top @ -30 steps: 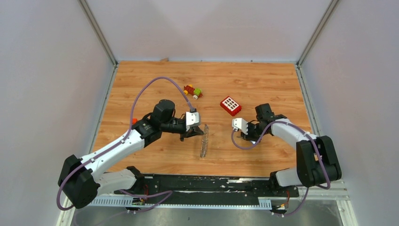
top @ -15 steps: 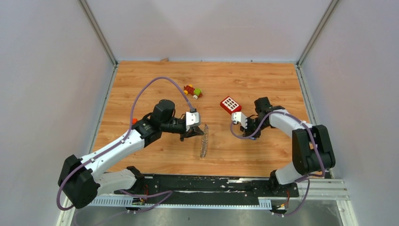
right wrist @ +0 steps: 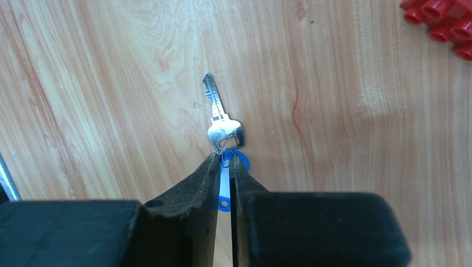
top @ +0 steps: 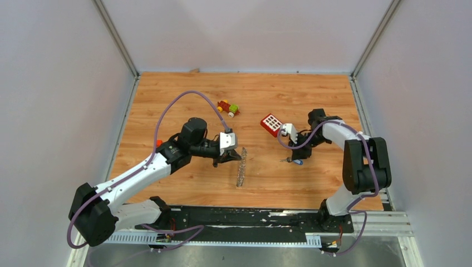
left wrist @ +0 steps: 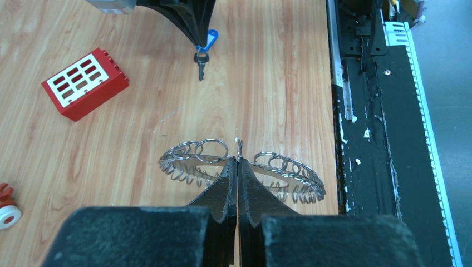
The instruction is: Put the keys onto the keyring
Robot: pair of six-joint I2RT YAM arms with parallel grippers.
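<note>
Your left gripper [left wrist: 238,164] has its 2 fingers [left wrist: 221,192] pressed fully together on the keyring [left wrist: 289,177]. They pinch its band at the middle so the ring stands on edge, with wire loops fanning out to either side of the tips. From above, you see the ring edge-on as a thin grey strip just right of that gripper, near the centre of the table [top: 183,94]. Your right gripper [right wrist: 223,162] is down at the wood with its 2 fingers [right wrist: 192,186] drawn to a narrow slit. The blue tag [right wrist: 224,192] shows through that slit, and the tips meet at the little loop joining the tag to the small key [right wrist: 222,119]. You cannot tell whether the tips grip the tag or only straddle it. The small key lies flat, blade pointing away from the fingers, well apart from the keyring and to the right of it. The red block [top: 273,124] sits just beyond the right gripper, and the small toy [top: 228,108] lies farther back.
</note>
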